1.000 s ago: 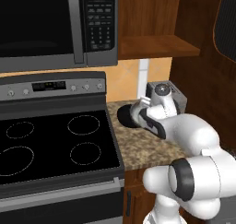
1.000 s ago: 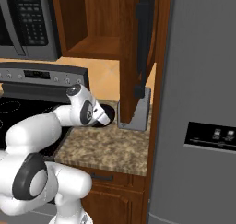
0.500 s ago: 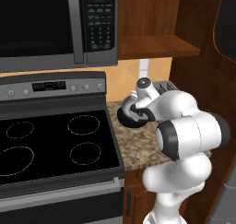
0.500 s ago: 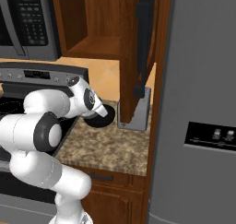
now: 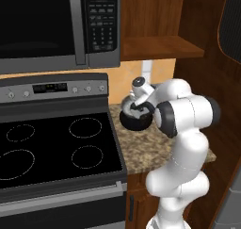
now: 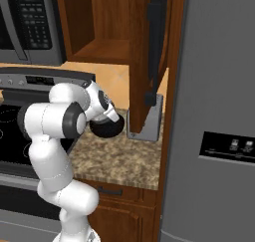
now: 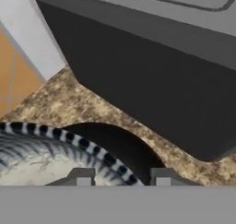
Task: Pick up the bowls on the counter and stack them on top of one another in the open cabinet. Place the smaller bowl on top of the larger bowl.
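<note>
While bent low, gripper [image 7: 119,176] over bowls [image 5: 135,119]

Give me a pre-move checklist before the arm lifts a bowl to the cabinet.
1. Gripper over the bowls: ok, fingers straddle the small bowl's rim.
2. Fingers closed on the rim: cannot tell.
3. Small bowl sits inside the black bowl on the counter: not ok, the stack belongs in the cabinet.
4. Cabinet open, shelf free: ok.
5. Stove edge close beside the bowls: cannot tell if clearance suffices.
</note>
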Available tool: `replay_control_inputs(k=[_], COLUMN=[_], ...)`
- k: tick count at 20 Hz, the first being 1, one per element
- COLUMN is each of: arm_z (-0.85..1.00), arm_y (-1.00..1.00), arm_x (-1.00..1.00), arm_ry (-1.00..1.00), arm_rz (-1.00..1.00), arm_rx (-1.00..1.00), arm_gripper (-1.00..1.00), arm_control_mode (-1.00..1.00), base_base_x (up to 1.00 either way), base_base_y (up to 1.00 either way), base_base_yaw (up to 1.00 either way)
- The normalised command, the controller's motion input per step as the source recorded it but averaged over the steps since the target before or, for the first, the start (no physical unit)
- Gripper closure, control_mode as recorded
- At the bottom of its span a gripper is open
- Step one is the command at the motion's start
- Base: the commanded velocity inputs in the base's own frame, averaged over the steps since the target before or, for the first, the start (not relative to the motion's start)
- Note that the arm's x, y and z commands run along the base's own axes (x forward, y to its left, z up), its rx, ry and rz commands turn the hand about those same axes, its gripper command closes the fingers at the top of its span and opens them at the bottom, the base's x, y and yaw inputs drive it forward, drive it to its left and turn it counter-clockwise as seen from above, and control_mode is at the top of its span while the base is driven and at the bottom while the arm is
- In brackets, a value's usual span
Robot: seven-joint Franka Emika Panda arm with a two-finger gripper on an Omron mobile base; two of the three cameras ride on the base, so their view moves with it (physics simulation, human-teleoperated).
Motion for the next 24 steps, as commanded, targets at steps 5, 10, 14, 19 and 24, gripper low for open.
replay_control_inputs(k=[5,10,14,19,24], arm_z=[-0.02,0.03,0.0,-0.38,-0.72], arm_y=[0.0,-0.05,-0.26,-0.03,0.08], arm_x=[0.33,-0.21,-0.49,-0.24,-0.02], arm_ry=[0.03,0.14,0.31,0.33,0.12], arm_rz=[-0.02,-0.01,0.0,0.0,0.0], arm_rx=[0.0,0.04,0.14,0.07,0.07], arm_gripper=[-1.0,-1.0,-1.0,-1.0,-1.0], arm_control_mode=[-1.0,-1.0,-1.0,-1.0,-1.0], base_base_x=[0.0,0.0,0.0,0.0,0.0], base_base_y=[0.0,0.0,0.0,0.0,0.0], base_base_yaw=[0.0,0.0,0.0,0.0,0.0])
